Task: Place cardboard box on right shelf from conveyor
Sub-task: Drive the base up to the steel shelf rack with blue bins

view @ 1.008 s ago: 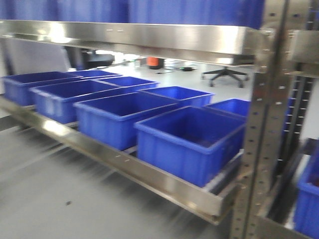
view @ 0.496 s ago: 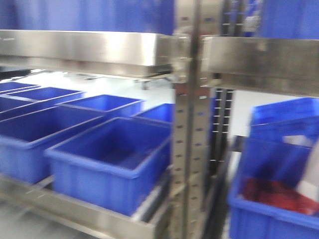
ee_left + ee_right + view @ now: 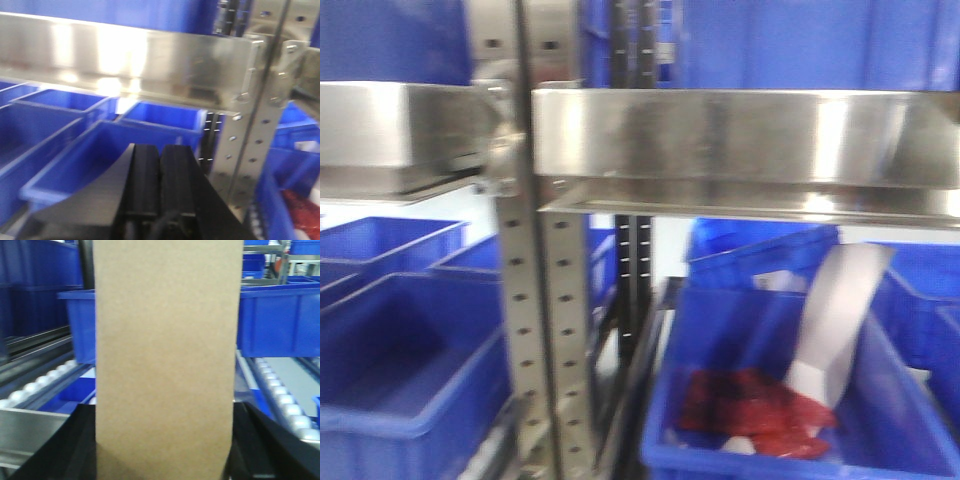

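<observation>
The tan cardboard box [image 3: 165,350] fills the middle of the right wrist view, standing upright. My right gripper [image 3: 162,440] is shut on it, with a black finger pressed against each side. In the front view the right shelf [image 3: 740,135] shows as a shiny steel rail to the right of a perforated upright [image 3: 535,300]. My left gripper [image 3: 160,170] is shut with nothing in it, its pads together, level with blue bins below a steel rail [image 3: 125,55]. The conveyor is out of view.
Blue bins sit under the rails; one [image 3: 670,450] on the right holds red material [image 3: 750,410] and a pale sheet [image 3: 835,310]. More blue bins [image 3: 277,322] and white roller tracks [image 3: 280,395] lie behind the box. A perforated post [image 3: 255,135] stands right of the left gripper.
The front view has swung to the right along the rack. The upright has slid from right to left in view, and the bin with red material has come into view.
</observation>
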{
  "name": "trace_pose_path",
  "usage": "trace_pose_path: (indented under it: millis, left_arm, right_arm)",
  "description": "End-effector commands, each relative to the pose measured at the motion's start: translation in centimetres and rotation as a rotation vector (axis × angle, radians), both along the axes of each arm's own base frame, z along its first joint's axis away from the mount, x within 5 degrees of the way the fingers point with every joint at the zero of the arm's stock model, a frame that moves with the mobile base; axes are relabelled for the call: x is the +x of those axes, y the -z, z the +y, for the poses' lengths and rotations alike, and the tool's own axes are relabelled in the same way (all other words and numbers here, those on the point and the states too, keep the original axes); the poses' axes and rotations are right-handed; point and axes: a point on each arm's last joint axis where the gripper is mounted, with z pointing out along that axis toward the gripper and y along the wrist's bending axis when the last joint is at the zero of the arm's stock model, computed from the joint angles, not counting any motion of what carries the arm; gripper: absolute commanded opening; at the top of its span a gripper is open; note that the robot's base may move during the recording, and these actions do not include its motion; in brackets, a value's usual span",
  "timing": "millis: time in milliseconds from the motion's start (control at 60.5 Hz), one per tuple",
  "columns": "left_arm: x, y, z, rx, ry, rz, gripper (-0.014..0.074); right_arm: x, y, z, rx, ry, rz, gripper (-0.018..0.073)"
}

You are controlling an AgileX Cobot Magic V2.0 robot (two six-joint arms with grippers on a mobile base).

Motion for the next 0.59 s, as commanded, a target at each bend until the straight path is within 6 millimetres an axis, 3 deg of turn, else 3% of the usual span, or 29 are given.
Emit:
trace_pose_path:
  millis: [0, 578]
  left_arm:
    - [-0.06, -0.87, 0.04, -0.010, -0.003, -0.091, -0.0119]
    - [-0.06, -0.87, 0.04, -0.010, -0.003, -0.091, -0.0119]
  right_arm:
    - [-0.19, -1.95, -0.06, -0.017, 0.010, -0.131, 0.0055]
    - [-0.19, -1.95, -0.06, -0.017, 0.010, -0.131, 0.0055]
